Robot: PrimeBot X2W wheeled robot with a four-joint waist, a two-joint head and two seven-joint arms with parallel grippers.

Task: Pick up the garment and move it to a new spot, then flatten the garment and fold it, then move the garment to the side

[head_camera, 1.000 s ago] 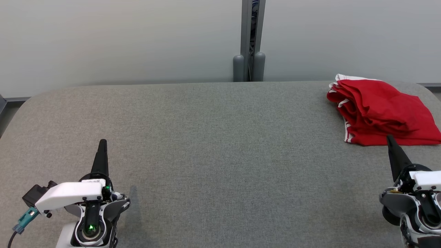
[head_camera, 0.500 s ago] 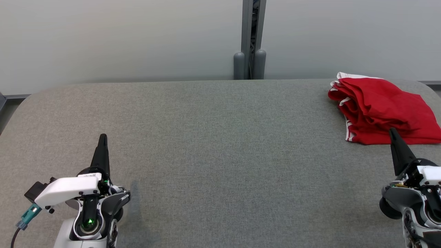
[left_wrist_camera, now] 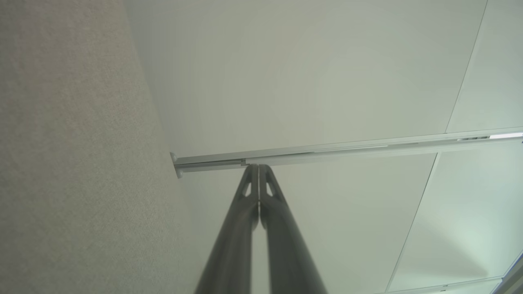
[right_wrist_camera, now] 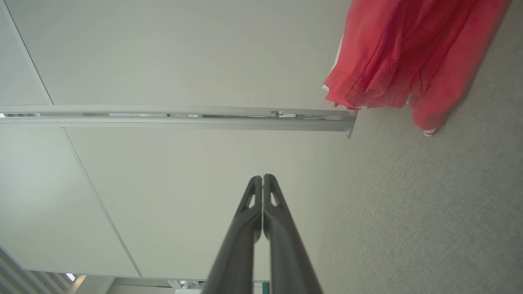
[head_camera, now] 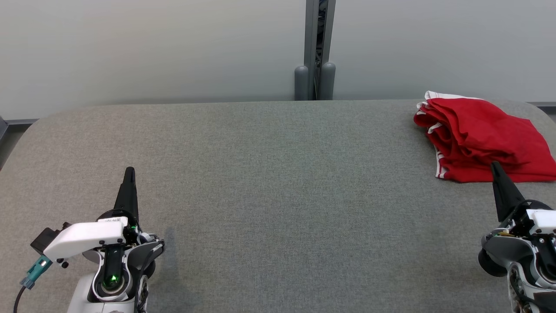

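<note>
Garment [head_camera: 482,139] just beyond right claw [head_camera: 495,167].

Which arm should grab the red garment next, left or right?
Right. The right gripper, shut, has its tip by the near edge of the garment, at the right end of the table; the left gripper, also shut, is far off to the left.

Far right on the table [head_camera: 278,195] lay the garment [head_camera: 482,139].
Just before it sat the right gripper [head_camera: 494,165]; the left gripper [head_camera: 129,171] well off left.
</note>
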